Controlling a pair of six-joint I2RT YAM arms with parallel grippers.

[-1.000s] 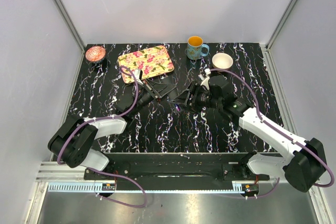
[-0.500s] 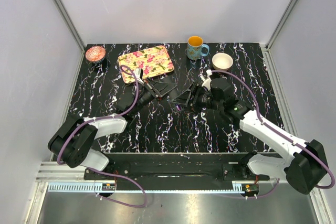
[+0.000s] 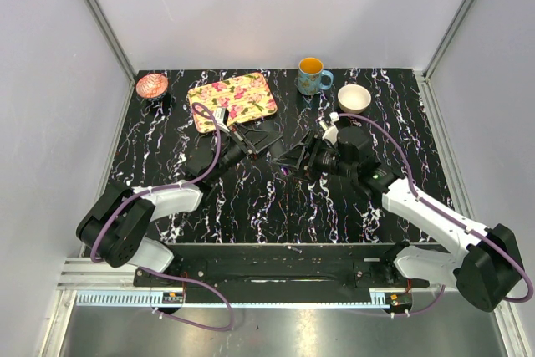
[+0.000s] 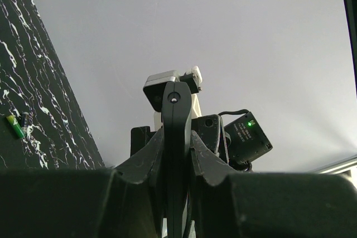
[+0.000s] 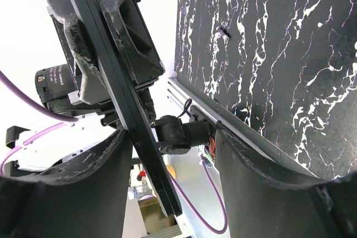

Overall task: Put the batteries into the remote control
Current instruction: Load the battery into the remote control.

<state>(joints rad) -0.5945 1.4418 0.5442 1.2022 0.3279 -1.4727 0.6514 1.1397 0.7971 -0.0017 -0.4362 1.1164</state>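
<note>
My left gripper (image 3: 248, 141) is shut on the remote control (image 3: 267, 136), a flat black bar held off the table. In the left wrist view the remote (image 4: 177, 115) stands edge-on, clamped between the fingers of the left gripper (image 4: 177, 137). My right gripper (image 3: 292, 155) is open just to the right of it. In the right wrist view the remote (image 5: 125, 110) runs diagonally between the wide-open jaws of the right gripper (image 5: 170, 137), nearer the left finger. No red batteries show. A small green stick (image 4: 15, 126) lies on the table.
A floral tray (image 3: 232, 98) lies at the back left, with a pink bowl (image 3: 151, 85) beyond it. A mug (image 3: 312, 75) and a white bowl (image 3: 354, 98) stand at the back right. A tiny dark item (image 5: 223, 30) lies on the marble table.
My right arm has hardly moved. The left gripper still holds the remote in the same place.
</note>
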